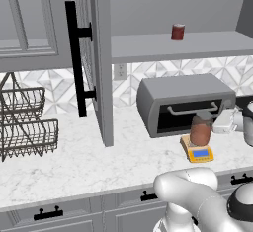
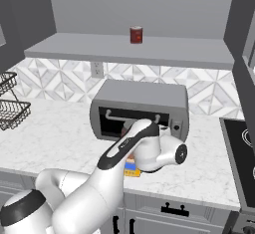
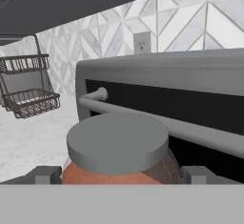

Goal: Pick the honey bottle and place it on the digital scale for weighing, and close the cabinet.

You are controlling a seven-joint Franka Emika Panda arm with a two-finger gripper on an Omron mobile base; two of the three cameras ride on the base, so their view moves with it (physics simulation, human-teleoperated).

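Your honey jar (image 1: 200, 130) stands on the yellow scale (image 1: 197, 152), just in front of the toaster oven (image 1: 184, 102). The end effector (image 3: 121, 174) is spread wide, a fingertip (image 3: 45, 174) on each side of the jar, not clamping it. Pull back crookedly and a finger could clip the jar and tip it off (the scale's plate is small). The cabinet door (image 1: 99, 58) stands open over the marble worktop (image 1: 74, 162); wire baskets (image 1: 24, 122) sit far left.
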